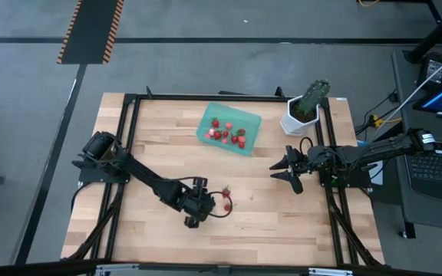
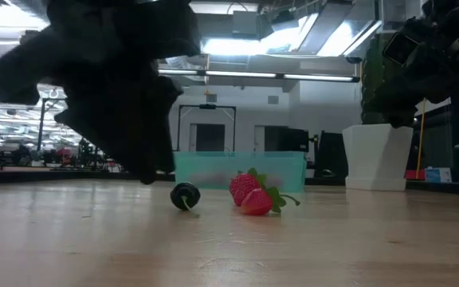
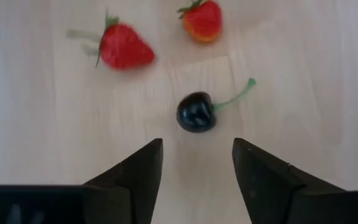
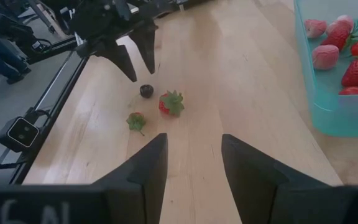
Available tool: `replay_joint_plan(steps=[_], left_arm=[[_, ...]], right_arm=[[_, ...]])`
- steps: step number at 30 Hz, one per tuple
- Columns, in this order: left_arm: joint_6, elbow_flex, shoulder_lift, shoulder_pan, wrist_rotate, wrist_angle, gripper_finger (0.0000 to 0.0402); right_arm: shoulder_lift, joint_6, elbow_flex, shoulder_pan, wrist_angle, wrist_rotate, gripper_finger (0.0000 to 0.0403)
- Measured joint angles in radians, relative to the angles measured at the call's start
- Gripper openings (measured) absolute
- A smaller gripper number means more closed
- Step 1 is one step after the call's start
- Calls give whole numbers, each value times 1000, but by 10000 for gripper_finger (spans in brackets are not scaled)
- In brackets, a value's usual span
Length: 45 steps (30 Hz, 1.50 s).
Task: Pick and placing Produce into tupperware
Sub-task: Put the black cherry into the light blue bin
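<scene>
The left tool [image 3: 197,171] hangs partly open just above the dark cherry [image 3: 196,112] on the counter [image 3: 328,74], two strawberries [image 3: 124,46] beside it.

We see a glossy black cherry [image 3: 196,112] with a green stem, two red strawberries [image 3: 124,47] with green tops on pale wood table [image 1: 282,230], a translucent teal tupperware [image 1: 252,123], and a white pot [image 1: 295,121].

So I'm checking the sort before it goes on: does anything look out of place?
Three pieces lie loose on the table, outside the tupperware: a dark cherry and two strawberries. The left tool hovers open just short of the cherry. Nothing looks spilled or damaged.
</scene>
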Motion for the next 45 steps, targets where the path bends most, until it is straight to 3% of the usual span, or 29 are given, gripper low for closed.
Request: replay_joint_plan(steps=[5, 19, 26, 45], left_arm=[[180, 0, -1, 23, 7, 23, 190], [428, 3, 10, 43, 118, 77, 176], [551, 3, 12, 47, 110, 62, 176], [619, 8, 94, 73, 206, 111, 167]], right_arm=[[0, 1, 0, 0, 0, 0, 154], [0, 24, 0, 0, -16, 0, 154], [0, 25, 0, 0, -16, 0, 154], [0, 28, 0, 0, -22, 0, 154]])
